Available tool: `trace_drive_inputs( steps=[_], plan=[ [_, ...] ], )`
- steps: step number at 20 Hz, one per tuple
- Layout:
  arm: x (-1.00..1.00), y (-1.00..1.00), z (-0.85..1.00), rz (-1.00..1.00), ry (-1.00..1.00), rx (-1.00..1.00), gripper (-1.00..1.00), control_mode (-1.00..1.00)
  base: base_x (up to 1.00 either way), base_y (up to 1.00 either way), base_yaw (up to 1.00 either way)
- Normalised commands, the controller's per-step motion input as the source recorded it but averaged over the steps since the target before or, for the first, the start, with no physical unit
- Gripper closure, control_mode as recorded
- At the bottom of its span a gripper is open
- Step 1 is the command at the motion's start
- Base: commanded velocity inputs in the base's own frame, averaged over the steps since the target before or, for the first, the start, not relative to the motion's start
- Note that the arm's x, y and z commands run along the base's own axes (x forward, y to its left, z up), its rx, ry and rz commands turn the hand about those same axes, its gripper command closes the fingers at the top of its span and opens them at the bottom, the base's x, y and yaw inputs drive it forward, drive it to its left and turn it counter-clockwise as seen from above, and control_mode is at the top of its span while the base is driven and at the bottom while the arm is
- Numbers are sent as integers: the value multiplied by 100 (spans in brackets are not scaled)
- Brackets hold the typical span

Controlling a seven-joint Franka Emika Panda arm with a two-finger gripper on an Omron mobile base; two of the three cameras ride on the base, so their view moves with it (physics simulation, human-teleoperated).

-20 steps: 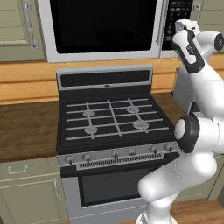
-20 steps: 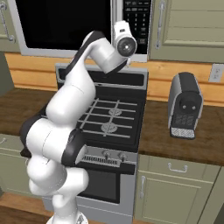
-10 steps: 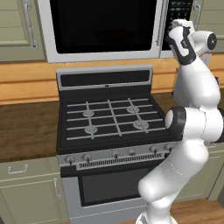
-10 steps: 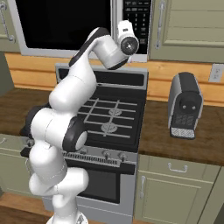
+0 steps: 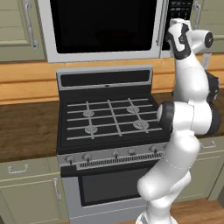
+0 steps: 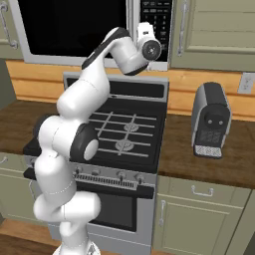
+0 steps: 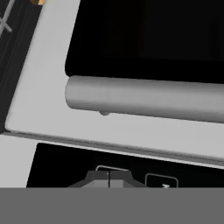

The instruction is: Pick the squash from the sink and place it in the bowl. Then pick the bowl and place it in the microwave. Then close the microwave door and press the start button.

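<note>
The microwave (image 5: 105, 52) hangs above the stove with its door (image 5: 103, 24) shut, dark window showing. My gripper (image 5: 172, 36) is raised to the black keypad panel (image 5: 180, 6) at the microwave's right, just past the bar handle (image 5: 160, 24). In the hand view the handle (image 7: 148, 98) runs across the middle, and the shut gripper (image 7: 109, 178) sits close to the keypad (image 7: 61, 166) beside a button outline (image 7: 162, 180). From the right base view the gripper (image 6: 144, 27) points at the keypad (image 6: 157, 15). The squash, bowl and sink are out of view.
A gas stove (image 5: 109, 118) with oven stands directly below. A grey coffee machine (image 6: 211, 119) sits on the wooden counter (image 6: 209, 154) to the right. Green cabinets (image 6: 214, 30) flank the microwave.
The hand has crept up and leftward, closer to the keypad panel, while the elbow rose. The microwave door stays shut.
</note>
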Motion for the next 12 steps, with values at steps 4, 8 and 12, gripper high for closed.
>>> trace_drive_inputs(
  steps=[4,8,12],
  plan=[
    [44,-24,-1,0,0,4,100,-100,0,0,0],
    [-59,-12,-7,0,-10,4,100,-100,0,0,0],
    [-100,-1,-50,0,-11,0,100,-100,0,0,0]
  ],
)
